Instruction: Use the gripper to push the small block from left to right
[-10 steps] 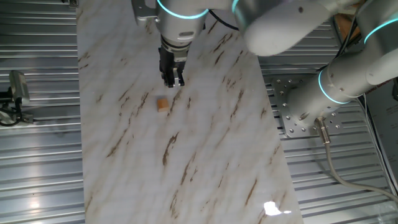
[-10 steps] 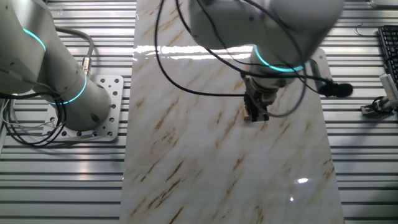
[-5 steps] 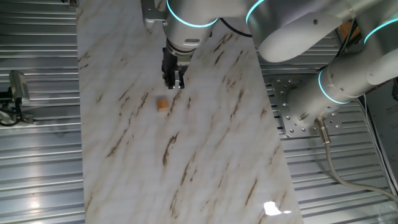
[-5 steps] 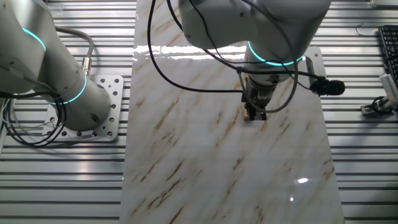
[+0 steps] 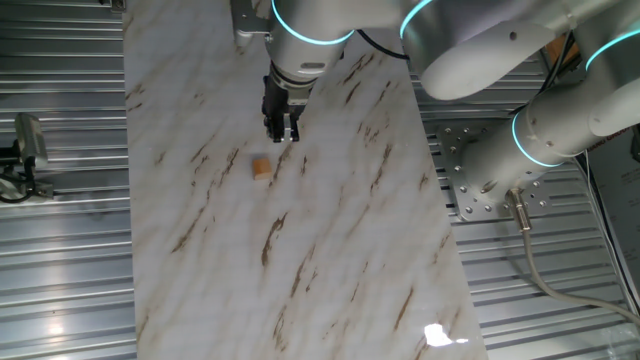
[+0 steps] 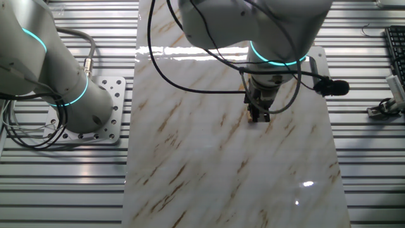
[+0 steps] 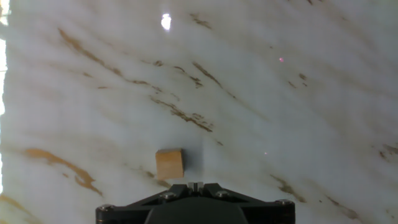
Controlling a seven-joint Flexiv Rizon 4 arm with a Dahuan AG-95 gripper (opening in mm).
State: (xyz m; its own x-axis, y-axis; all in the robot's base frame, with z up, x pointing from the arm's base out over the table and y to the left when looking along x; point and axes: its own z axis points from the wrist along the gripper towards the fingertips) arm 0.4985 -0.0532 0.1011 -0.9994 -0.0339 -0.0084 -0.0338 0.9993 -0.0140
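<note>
The small block [image 5: 261, 168] is a tiny tan-orange cube on the marble board. My gripper [image 5: 281, 134] is a narrow black tool with its fingers shut together, hanging well above the board, a short way behind and right of the block and apart from it. In the other fixed view the gripper [image 6: 259, 117] stands over the board's middle right and hides the block. In the hand view the block [image 7: 169, 163] lies just ahead and left of the shut fingertips [image 7: 195, 185], not touching them.
The white marble board [image 5: 330, 250] with brown streaks lies on a ribbed metal table. A second white arm segment with a cyan ring [image 5: 560, 120] and its bolted base plate [image 5: 480, 180] stand beside the board. A small clamp [image 5: 25, 150] sits off the other side.
The gripper has barely moved in the last half second. The block has not moved.
</note>
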